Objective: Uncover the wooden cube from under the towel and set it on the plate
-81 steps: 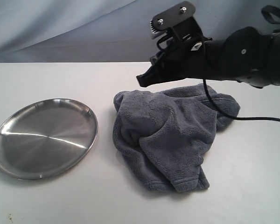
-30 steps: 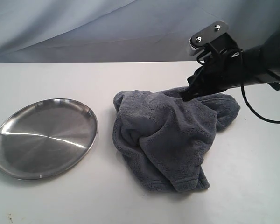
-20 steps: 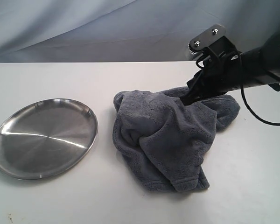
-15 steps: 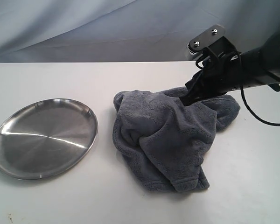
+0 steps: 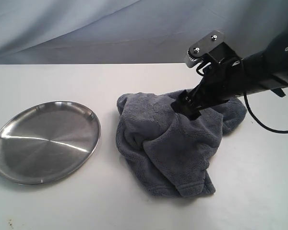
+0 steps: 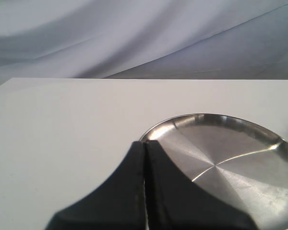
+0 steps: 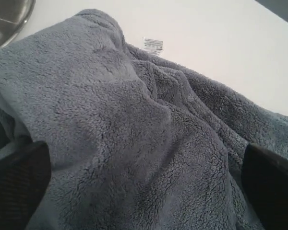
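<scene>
Jaws spread wide, the right gripper [image 5: 187, 106] should sink into the towel [image 5: 163, 139] and pinch a thick fold before lifting

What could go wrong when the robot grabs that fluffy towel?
The right tool is open right at the towel, and the block cannot be seen anywhere, so it is probably underneath. The tool might pinch the block too and drag or drop it. Pulling the thick towel toward the plate could bump the plate.
</scene>
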Tool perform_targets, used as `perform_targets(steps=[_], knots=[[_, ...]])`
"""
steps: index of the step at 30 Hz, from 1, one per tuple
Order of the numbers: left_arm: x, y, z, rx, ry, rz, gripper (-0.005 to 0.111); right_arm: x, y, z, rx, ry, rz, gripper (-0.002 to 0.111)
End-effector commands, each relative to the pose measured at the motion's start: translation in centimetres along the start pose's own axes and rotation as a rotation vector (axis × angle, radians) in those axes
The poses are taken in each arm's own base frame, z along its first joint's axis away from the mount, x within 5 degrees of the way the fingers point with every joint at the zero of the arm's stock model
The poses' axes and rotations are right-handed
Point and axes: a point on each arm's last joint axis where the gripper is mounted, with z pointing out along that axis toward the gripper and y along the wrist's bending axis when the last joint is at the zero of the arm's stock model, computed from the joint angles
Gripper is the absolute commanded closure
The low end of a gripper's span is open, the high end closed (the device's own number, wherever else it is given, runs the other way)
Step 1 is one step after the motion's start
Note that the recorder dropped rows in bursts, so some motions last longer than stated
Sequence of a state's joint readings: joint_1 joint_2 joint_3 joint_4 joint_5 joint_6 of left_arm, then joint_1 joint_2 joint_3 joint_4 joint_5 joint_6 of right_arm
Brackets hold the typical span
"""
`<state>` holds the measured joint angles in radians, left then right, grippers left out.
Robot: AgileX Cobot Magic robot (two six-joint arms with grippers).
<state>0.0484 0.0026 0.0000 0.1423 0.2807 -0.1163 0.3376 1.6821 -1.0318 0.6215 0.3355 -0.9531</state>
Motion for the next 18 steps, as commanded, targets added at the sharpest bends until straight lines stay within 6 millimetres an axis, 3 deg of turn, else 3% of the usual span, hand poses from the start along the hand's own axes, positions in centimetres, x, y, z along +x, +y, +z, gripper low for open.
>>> perform_targets(steps=[1, 4, 13, 18], knots=[[-0.1, 0.0, 0.0, -0.003, -0.017, -0.003, 0.107, 0.3, 0.5, 0.0, -0.044, 0.029, 0.003, 0.003], [-0.1, 0.0, 0.0, -0.003, -0.017, -0.003, 0.107, 0.7, 0.8, 0.8, -0.082, 0.059, 0.029, 0.003], [-0.1, 0.0, 0.0, -0.003, -0.017, -0.007, 0.107, 2.7, 4.2, 6.1, -0.135, 0.169, -0.104, 0.003], [-0.1, 0.0, 0.0, -0.003, -0.017, -0.002, 0.107, 2.8, 4.7, 7.3, -0.097, 0.151, -0.118, 0.003]])
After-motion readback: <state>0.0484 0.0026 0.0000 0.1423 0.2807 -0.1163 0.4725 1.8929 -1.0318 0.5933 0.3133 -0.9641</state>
